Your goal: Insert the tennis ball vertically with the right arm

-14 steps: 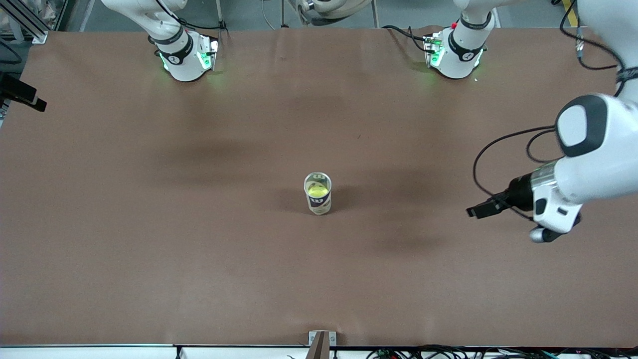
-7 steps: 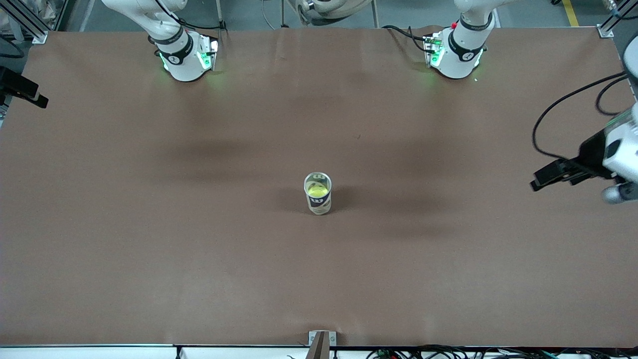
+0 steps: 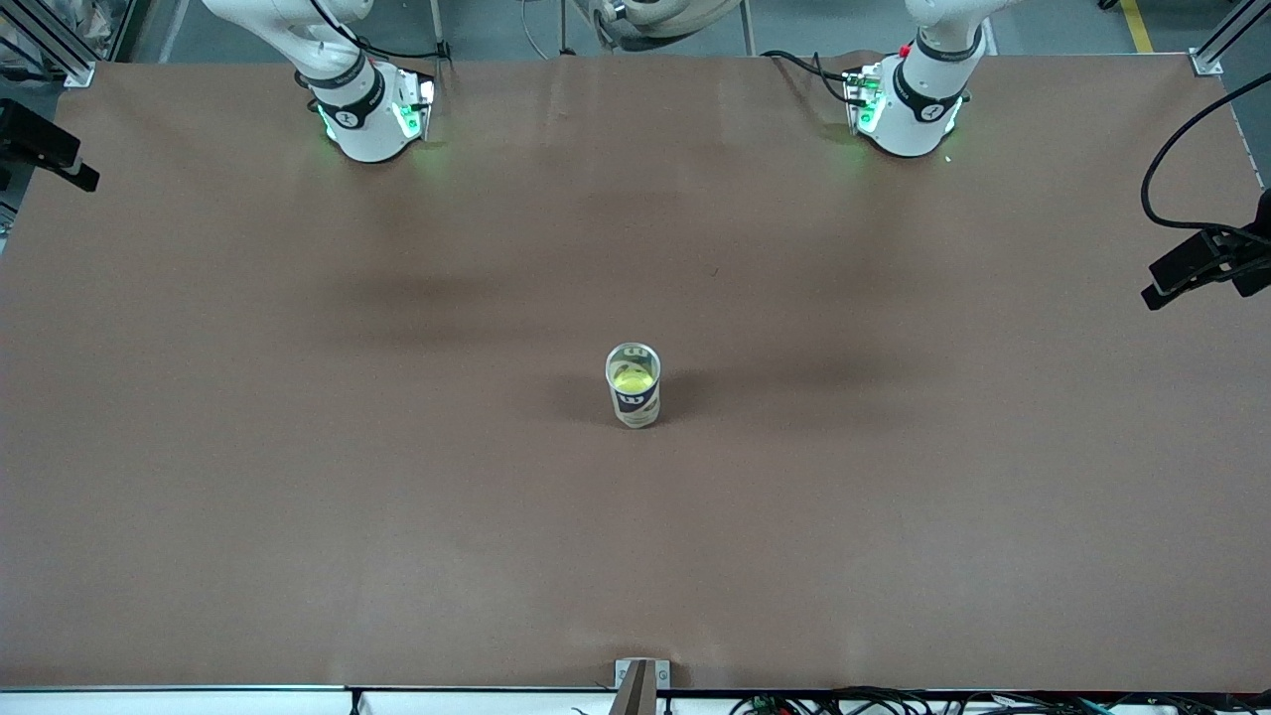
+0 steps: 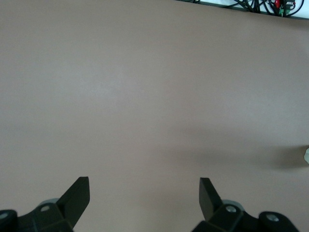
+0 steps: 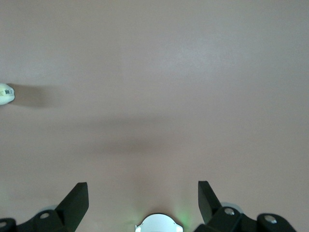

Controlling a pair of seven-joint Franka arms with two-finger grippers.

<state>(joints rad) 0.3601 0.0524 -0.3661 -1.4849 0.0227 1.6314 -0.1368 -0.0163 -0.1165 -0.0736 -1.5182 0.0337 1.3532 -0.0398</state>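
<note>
A tennis ball can (image 3: 633, 385) stands upright in the middle of the brown table, open end up. A yellow tennis ball (image 3: 634, 378) sits inside it. My right gripper (image 5: 143, 183) is open and empty, high over the table near the right arm's base; the can (image 5: 6, 93) shows small at the edge of the right wrist view. My left gripper (image 4: 144, 180) is open and empty over bare table at the left arm's end. A sliver of the can (image 4: 306, 154) shows at the edge of the left wrist view.
The right arm's base (image 3: 367, 114) and the left arm's base (image 3: 909, 104) stand along the table's farther edge. Black wrist parts of the left arm (image 3: 1197, 266) and the right arm (image 3: 45, 154) show at the table's ends. Cables (image 3: 894, 703) lie along the near edge.
The left arm has swung away from the can toward the left arm's end of the table and mostly out of the front view. The can and ball have not moved.
</note>
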